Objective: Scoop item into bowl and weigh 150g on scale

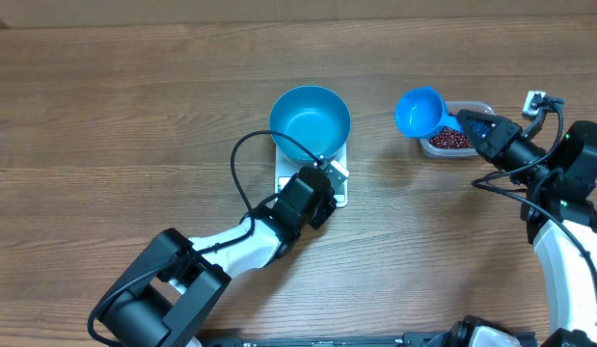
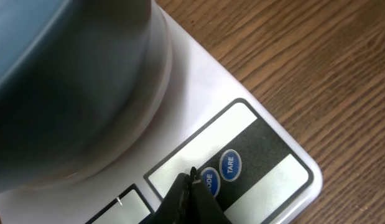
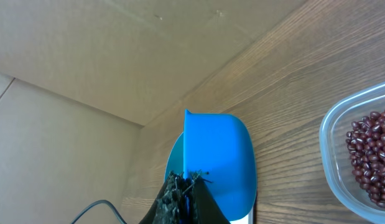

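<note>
While both jaws are closed, I watch the scale point(image 2: 204, 93) and the scoop point(image 1: 420, 112).
My left jaws, empty, tip onto the MODE button point(image 2: 208, 180) beside TARE; my right jaws clamp the scoop's handle. The bowl point(image 1: 311, 120) sits on the scale, the beans point(image 1: 449, 141) in the clear tub point(image 1: 477, 108) just beside the scoop on the counter point(image 1: 134, 116).

Bowl point(image 1: 310, 119) filling scale point(image 1: 285, 175) top, scoop point(image 1: 420, 112) just beside tub point(image 1: 477, 105), open tabletop point(image 1: 115, 116) to the left.
</note>
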